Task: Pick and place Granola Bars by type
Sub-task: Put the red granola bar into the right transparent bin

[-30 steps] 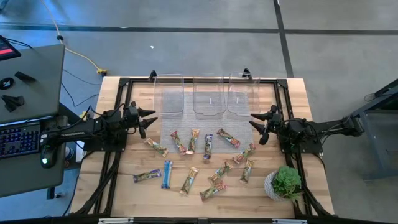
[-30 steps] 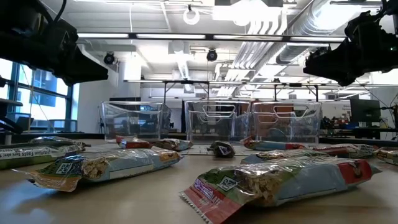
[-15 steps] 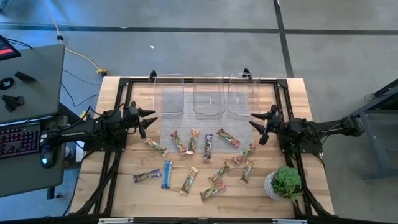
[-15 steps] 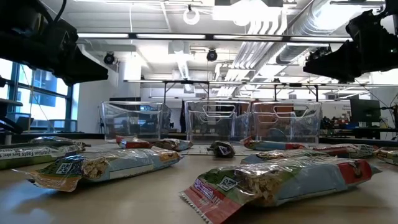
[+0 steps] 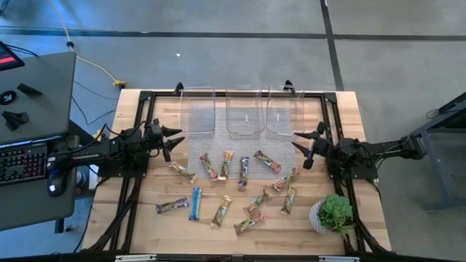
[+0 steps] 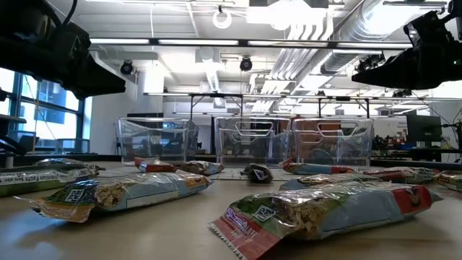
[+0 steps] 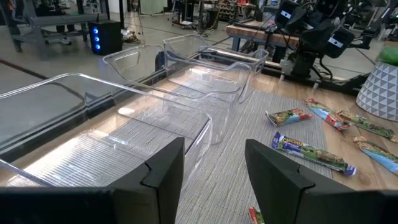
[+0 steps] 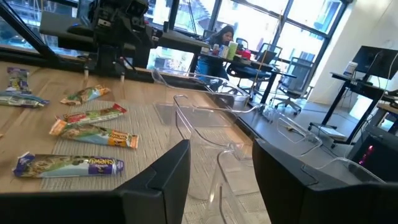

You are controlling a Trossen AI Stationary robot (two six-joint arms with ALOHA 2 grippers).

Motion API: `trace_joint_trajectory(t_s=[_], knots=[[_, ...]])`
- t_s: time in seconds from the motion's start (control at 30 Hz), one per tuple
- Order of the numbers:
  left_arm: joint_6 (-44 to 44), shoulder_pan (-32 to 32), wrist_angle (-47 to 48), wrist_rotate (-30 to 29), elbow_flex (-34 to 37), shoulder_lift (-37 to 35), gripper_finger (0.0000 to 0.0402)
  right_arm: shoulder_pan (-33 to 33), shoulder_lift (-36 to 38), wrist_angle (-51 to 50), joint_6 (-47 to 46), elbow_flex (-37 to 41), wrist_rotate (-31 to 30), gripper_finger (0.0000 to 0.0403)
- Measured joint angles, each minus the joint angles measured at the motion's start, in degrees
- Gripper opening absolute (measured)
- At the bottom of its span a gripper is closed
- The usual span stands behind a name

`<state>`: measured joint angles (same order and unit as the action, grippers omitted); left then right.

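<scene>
High view: Granola Bars [image 5: 244, 171] lie scattered flat on the wooden surface [image 5: 145, 225], about a dozen, spread from the grey mat [image 5: 196, 156] down toward the near edge, none in a bin. One purple-wrapped bar [image 7: 308, 151] sits on the mat, with a tan/green one [image 5: 227, 164] and a red one [image 5: 267, 161] either side of it. A blue bar [image 5: 196, 203] lies lower left, near another bar [image 5: 172, 207] at the left end of the spread.

Left pincer [image 5: 177, 137] hangs at the left side of the surface, just beside the leftmost bin, above and apart from the bars; nearest bar [image 5: 183, 172] lies below it toward the near edge. Its fingers [image 7: 163, 163] stand apart with a gap, holding nothing (wrist view shows only bin and mat between them).

Right pincer [image 5: 300, 142] hangs at the right side, near the rightmost bin, also clear of the bars; the red bar lies just beside it, inward and nearer the front. Fingers [image 8: 166, 168] parted, empty.

Three clear bins [image 5: 244, 113] stand in a row at the far edge of the mat. Green potted plant [image 5: 335, 212] sits at the near right corner, just right of the bars.
</scene>
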<state>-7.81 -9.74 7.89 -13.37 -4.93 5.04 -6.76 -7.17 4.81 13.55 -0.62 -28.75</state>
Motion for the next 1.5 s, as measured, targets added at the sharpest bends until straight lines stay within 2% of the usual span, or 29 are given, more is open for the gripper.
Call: trace_joint_trajectory(t_s=[0.23,0.57,0.77,0.9,1.0,1.13,1.33,1.4,1.5], knots=[[0.01,0.00,-2.07,-0.07,0.02,-0.02,0.0165,0.00,0.01,2.90,-3.50,0.01,1.49,0.0158],[0.02,0.00,-2.56,-0.17,0.02,-0.02,0.0165,0.02,0.01,9.30,6.24,0.01,0.23,0.0158],[0.02,0.00,-4.75,5.44,0.01,0.11,0.0165,0.02,0.01,9.93,6.49,0.01,5.62,0.0158],[-0.02,0.01,-5.28,6.75,0.00,0.11,0.0165,0.02,0.01,9.99,8.40,0.00,7.15,0.0157],[-1.67,0.01,-5.32,6.64,0.01,0.11,0.0165,0.00,0.01,11.12,7.22,0.02,5.64,0.0157],[-1.66,0.02,-5.32,7.71,0.00,0.11,0.0165,0.02,0.01,12.38,8.43,0.00,0.56,0.0157],[-1.18,0.00,-6.14,2.18,0.02,0.11,0.0165,0.02,-0.01,18.14,2.98,0.02,1.30,0.0157],[-1.03,0.00,-8.73,0.99,0.00,0.13,0.0165,0.04,-0.52,19.03,-1.30,0.02,4.77,0.0157],[0.73,0.00,-14.35,0.96,0.00,0.13,0.0165,-0.01,-3.76,20.56,-0.63,-0.18,8.30,0.0154]])
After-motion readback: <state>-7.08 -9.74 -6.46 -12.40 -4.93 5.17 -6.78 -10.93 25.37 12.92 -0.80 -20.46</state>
